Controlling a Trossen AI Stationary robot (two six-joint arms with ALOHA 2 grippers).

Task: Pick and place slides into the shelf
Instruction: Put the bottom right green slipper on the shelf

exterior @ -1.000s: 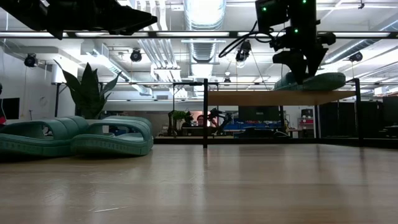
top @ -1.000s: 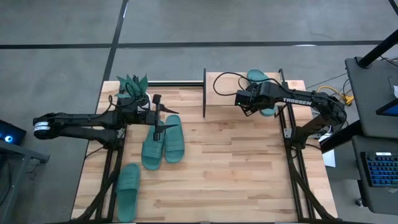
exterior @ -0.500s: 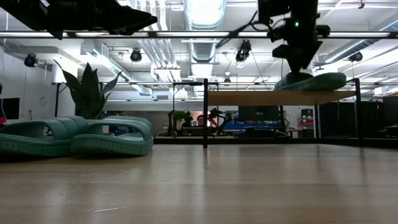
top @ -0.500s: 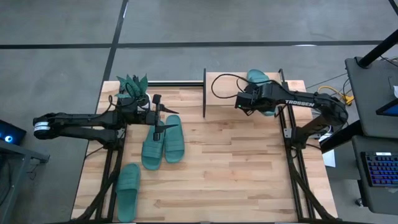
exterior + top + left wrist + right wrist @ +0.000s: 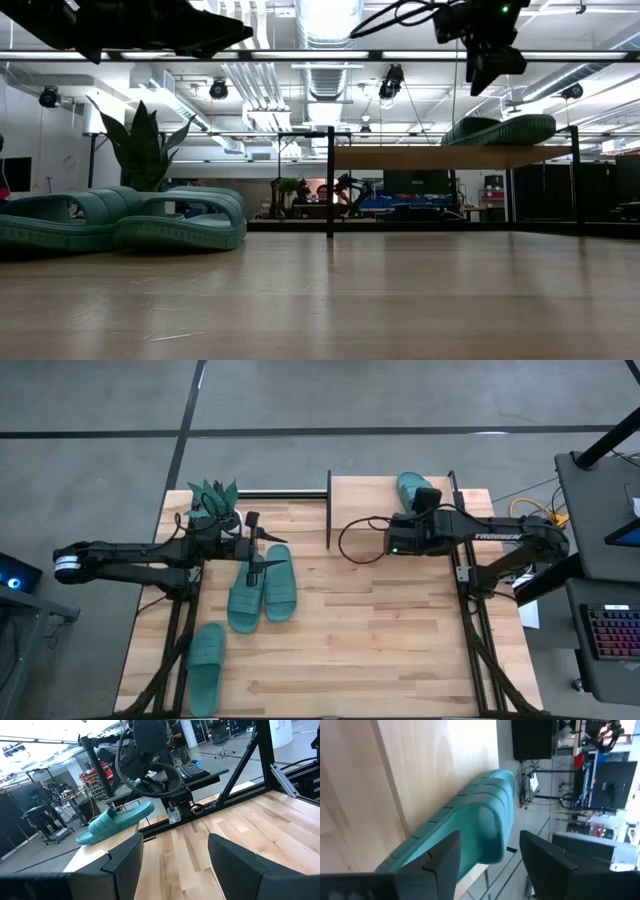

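Observation:
One teal slide (image 5: 409,484) lies sole-down on the shelf's light-wood top (image 5: 370,500), near its right end; the low view shows that slide (image 5: 500,130) on the board (image 5: 420,157). My right gripper (image 5: 487,82) hangs open above it, clear of it; in its wrist view its fingers (image 5: 490,870) stand either side of the slide (image 5: 470,835) without touching. A pair of slides (image 5: 262,592) rests side by side on the table, with another slide (image 5: 205,655) nearer the front left. My left gripper (image 5: 268,551) hovers open over the pair's far ends.
A spiky green plant (image 5: 212,495) stands at the far left corner, behind the left arm. The shelf's black posts (image 5: 330,180) rise from the table. Bare wood spreads across the table's middle and near right (image 5: 380,630). Desks and monitors fill the room beyond.
My right gripper has risen off the slide on the shelf. The slide has stayed lying on the shelf top. The left arm has kept still.

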